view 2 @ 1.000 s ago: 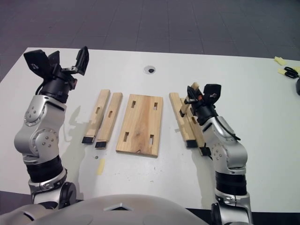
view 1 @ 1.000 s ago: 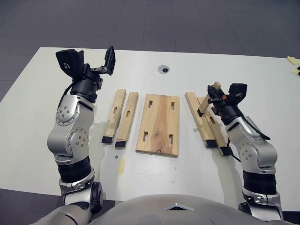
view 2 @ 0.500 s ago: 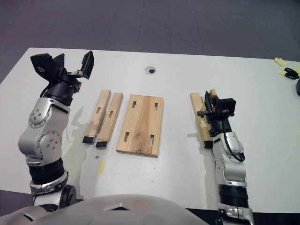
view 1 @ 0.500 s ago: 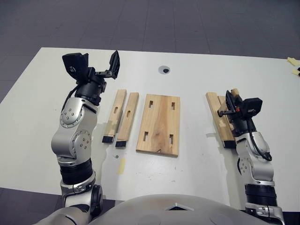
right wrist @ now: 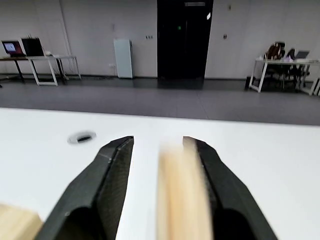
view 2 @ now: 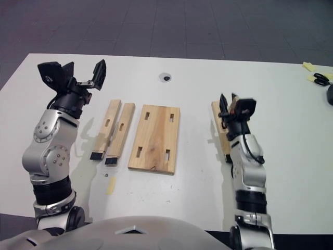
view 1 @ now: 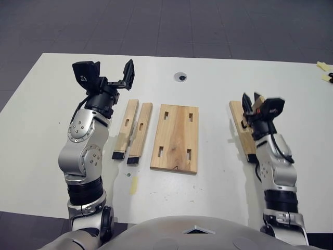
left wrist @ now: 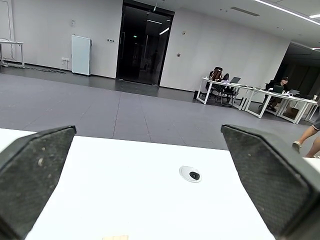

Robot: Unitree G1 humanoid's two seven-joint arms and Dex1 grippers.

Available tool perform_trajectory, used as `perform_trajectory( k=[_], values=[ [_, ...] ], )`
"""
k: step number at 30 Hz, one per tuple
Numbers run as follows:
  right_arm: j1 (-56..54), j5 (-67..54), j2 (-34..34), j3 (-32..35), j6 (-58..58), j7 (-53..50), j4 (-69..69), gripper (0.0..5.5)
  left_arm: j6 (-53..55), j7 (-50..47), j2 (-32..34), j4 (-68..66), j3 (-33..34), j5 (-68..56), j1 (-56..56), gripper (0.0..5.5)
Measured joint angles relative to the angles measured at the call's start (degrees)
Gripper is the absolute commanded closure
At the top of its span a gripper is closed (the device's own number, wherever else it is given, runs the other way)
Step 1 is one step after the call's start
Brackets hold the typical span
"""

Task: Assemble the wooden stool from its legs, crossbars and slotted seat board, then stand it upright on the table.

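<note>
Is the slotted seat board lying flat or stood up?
Flat: the pale rectangular wooden seat board lies on the white table, all four slots showing and empty.

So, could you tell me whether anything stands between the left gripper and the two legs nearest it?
Nothing visible does: the open left gripper hangs over bare table near the two legs.
</note>
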State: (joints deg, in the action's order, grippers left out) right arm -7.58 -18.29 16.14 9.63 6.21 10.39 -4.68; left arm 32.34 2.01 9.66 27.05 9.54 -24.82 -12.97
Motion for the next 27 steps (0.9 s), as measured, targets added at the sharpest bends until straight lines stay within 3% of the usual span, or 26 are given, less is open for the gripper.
perform_trajectory(
  k=[8,19,27],
  values=[
    [-11.27,-2.79,-0.74,0.09,9.99,-2.8,-5.64,1.87,-0.55,0.4,-0.14,-1.38,-0.3,0.32,0.71,0.1],
    [-23.26,-3.36,0.92,2.8,15.03,-3.3,-1.01,0.13,-1.93,0.37,-1.67,-1.8,-0.49,1.05,0.87,0.1],
    [-20.58,-4.32,1.53,5.36,18.83,-3.25,2.7,0.11,-2.32,0.37,-2.16,-1.88,-1.0,2.11,1.67,0.1]
  ],
)
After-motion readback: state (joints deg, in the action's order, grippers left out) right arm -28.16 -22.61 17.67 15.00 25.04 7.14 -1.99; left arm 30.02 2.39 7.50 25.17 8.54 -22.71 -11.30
